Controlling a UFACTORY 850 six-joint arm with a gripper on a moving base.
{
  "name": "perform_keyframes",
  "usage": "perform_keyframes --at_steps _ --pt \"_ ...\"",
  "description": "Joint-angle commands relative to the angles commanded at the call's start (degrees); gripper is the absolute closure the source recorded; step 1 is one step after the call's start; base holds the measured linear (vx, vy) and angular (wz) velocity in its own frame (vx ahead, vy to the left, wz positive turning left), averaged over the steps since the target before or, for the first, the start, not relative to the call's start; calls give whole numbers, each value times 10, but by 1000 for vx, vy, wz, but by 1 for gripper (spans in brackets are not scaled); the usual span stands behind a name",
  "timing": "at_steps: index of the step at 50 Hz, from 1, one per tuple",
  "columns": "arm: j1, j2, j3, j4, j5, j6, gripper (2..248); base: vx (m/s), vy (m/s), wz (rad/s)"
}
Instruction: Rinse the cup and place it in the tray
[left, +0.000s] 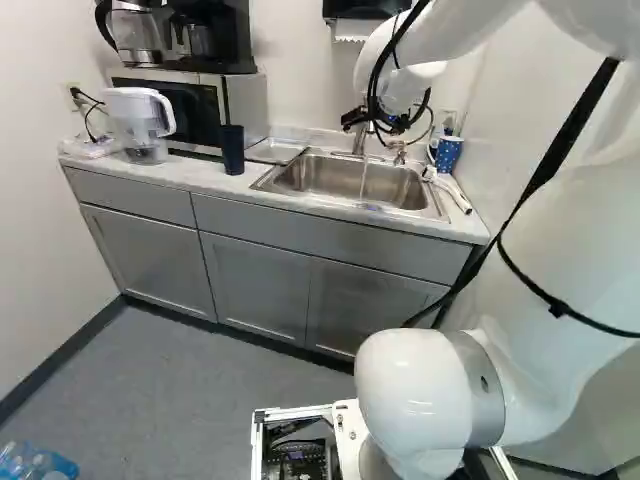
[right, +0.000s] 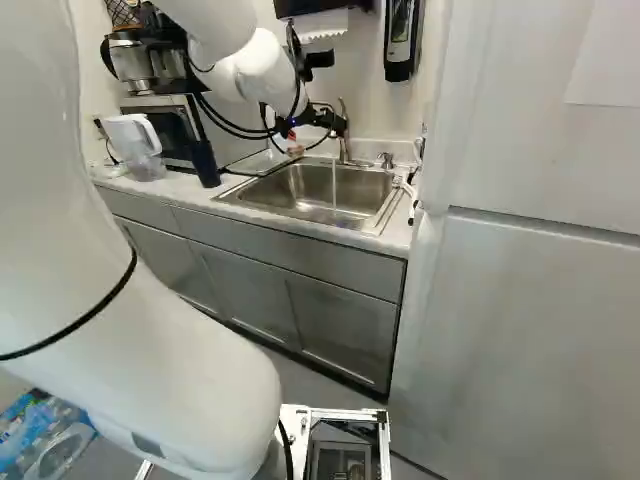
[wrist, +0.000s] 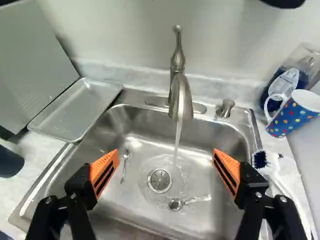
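Observation:
My gripper (right: 312, 122) hangs over the sink in the right base view. In the wrist view the gripper (wrist: 165, 165) stands wide open, nothing between its orange pads, above the basin. A blue polka-dot cup (wrist: 287, 119) leans at the wall beyond the sink's corner, handle toward the faucet; it also shows as a blue cup (left: 448, 153) in the left base view. A dark cup (left: 232, 150) stands upright on the counter by the microwave. The shallow metal tray (wrist: 75, 111) lies along the sink's side, across from the polka-dot cup. Water runs from the faucet (wrist: 180, 95).
Two spoon-like utensils (wrist: 125, 165) lie in the sink (wrist: 135, 200) near the drain. A white-handled brush (wrist: 265, 161) and a blue soap bottle (wrist: 287, 80) are by the polka-dot cup. A water pitcher (left: 142, 122) and microwave (left: 245, 100) stand farther along the counter. A tall white cabinet (right: 540, 300) flanks the sink.

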Motion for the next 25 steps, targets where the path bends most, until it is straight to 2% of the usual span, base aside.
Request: perform_keyframes --at_steps 25 --pt "0 1 1 0 -150 0 3 0 0 0"
